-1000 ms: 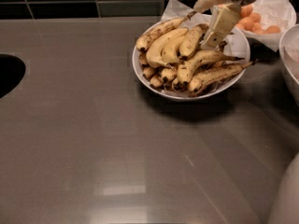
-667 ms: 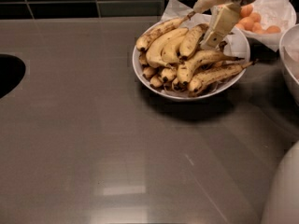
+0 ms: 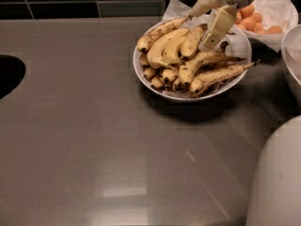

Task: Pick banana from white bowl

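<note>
While the banana (image 3: 162, 48) lies in the white bowl (image 3: 175, 97), the gripper (image 3: 199, 31) hovers above, fingers (image 3: 217, 28) spread.

A smooth, plastic-looking gripper (image 3: 199, 31) hangs over the glossy, paper-lined white bowl (image 3: 181, 98).

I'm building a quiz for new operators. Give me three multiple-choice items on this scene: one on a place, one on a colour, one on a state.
1. Where is the tool? A over the white bowl, on its far side; B at the picture's left edge; C at the bottom edge.
2. The small fruits behind the bowl are: A green; B orange; C purple.
3. The plump banana is: A lifted clear; B outside the bowl; C lying in the bowl.
A, it hangs over the bowl's bananas; B, they show orange; C, it rests among the others.
</note>
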You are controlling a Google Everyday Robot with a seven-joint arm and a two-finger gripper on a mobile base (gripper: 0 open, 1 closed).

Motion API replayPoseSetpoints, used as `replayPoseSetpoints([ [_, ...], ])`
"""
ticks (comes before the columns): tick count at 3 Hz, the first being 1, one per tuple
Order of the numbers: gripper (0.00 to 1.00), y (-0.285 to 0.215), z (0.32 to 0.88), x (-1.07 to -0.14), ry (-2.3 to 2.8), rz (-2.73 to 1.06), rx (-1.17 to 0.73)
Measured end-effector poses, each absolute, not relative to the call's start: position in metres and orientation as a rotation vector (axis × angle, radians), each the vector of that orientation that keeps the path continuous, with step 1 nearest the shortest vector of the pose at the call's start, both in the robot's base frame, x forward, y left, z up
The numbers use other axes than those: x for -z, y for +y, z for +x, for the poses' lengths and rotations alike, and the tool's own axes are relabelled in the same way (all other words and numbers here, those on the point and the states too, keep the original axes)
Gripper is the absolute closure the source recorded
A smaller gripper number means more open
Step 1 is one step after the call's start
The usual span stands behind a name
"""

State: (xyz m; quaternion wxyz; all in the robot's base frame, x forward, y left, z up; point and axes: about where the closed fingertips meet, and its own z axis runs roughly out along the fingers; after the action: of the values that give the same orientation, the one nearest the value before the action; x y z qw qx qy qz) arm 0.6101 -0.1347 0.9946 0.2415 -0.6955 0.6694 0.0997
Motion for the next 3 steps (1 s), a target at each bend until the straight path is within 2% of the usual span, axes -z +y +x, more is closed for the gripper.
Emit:
replayPoseSetpoints([
  [3, 0.28, -0.1405, 0.6143, -0.9825, 1.861, -1.882, -0.317],
])
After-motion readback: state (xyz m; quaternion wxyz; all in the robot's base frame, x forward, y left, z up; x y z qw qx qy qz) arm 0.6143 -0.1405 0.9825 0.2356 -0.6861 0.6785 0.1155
